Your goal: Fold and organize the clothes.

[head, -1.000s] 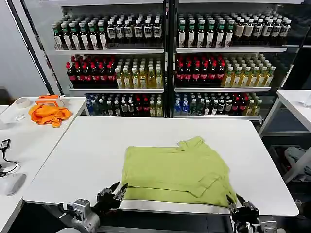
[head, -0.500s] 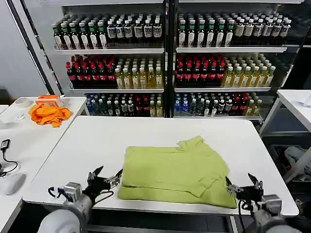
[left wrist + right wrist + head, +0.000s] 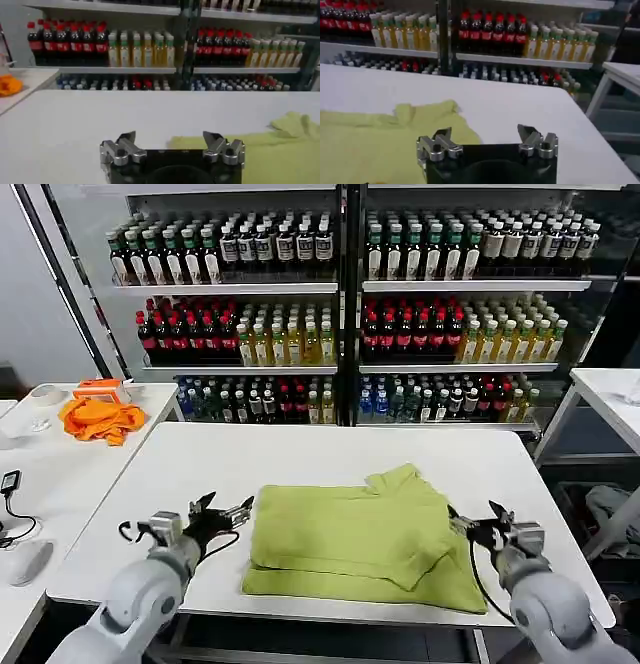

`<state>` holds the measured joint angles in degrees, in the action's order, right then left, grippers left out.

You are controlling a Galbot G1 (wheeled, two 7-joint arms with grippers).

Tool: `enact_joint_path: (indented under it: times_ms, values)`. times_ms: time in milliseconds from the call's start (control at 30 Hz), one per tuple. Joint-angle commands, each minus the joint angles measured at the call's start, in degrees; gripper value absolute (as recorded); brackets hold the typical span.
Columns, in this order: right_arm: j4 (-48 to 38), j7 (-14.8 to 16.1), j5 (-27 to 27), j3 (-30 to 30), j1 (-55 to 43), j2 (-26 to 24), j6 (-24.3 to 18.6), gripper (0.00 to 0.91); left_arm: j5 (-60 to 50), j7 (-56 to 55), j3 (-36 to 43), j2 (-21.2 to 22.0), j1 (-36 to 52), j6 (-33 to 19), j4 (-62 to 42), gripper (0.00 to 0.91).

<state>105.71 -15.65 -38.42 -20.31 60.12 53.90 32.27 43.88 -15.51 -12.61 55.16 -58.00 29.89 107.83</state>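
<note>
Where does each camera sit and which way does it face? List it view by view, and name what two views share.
Head view: high on the robot, looking forward and down at the white table with the folded T-shirt; both arms show, left pincer and right pincer open beside the shirt.
Left wrist view: behind the left pincer, facing over the table toward the drink shelves.
Right wrist view: behind the right pincer, facing likewise.
Shared: both wrist views show the T-shirt and the shelves.
</note>
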Motion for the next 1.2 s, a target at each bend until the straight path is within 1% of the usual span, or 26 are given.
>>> enact_joint_path:
  times_ms: [33,100,200,233,300,467,667,867,900,933,967,1000,1033,1067,1200]
  values:
    - [-12.73,0.04,-1.69,8.51,-15.76,1.08,0.1,0.907,0.63,-0.44,8.36,2.47,12.88,0.24,-11.07,0.907]
    - [-14.38,0.25,-1.65,9.89,-17.42,2.09,0.2,0.907,0.3,-0.44,9.83,3.81,14.53,0.27,-13.53,0.907]
    - [-19.5,0.68,-1.38,12.31,-20.0,4.26,0.12,0.907,-0.11,-0.29,13.0,5.11,16.8,-0.02,-16.84,0.907]
    - [-19.76,0.71,-1.37,12.52,-20.28,4.39,0.09,0.907,-0.31,-0.19,13.0,5.24,17.12,-0.17,-18.01,0.907]
    - [-23.22,0.93,-1.35,13.4,-21.83,6.45,0.02,0.907,-0.53,0.02,15.1,6.36,18.29,-0.34,-20.38,0.907]
    - [-26.59,1.22,-1.27,14.47,-23.41,9.12,0.01,0.907,-0.72,0.24,17.27,8.65,19.86,-0.09,-23.95,0.907]
    - [-29.81,1.75,-1.14,15.59,-24.67,11.57,-0.23,0.907,-2.34,0.6,19.59,9.66,21.79,1.2,-28.76,0.907]
    - [-32.35,2.19,-1.11,15.62,-25.06,13.06,-0.3,0.907,-2.35,0.61,19.88,9.87,21.78,1.14,-29.44,0.907]
    - [-32.93,2.27,-1.12,15.72,-25.23,13.29,-0.32,0.685,-2.36,0.59,19.82,9.87,21.74,1.11,-29.59,0.907]
    - [-33.61,2.39,-1.17,15.86,-25.4,13.5,-0.4,0.373,-2.34,0.58,19.74,9.87,21.67,1.05,-29.69,0.605]
    - [-33.94,2.44,-1.19,15.98,-25.53,13.67,-0.54,0.081,-2.28,0.59,19.63,9.84,21.61,0.99,-29.69,0.242]
    - [-34.05,2.46,-1.2,16.01,-25.59,13.72,-0.66,0.0,-2.23,0.6,19.58,9.81,21.57,0.91,-29.65,0.081]
    - [-34.43,2.52,-1.26,16.17,-25.78,13.94,-0.9,0.0,-2.14,0.57,19.47,9.76,21.41,0.73,-29.43,0.04]
    - [-34.67,2.58,-1.31,16.29,-25.9,14.15,-1.13,0.0,-2.09,0.6,19.45,9.7,21.22,0.51,-29.24,0.02]
    - [-34.77,2.73,-1.51,16.77,-25.94,14.52,-1.34,0.0,-2.04,0.8,19.23,9.51,20.45,0.06,-28.35,0.02]
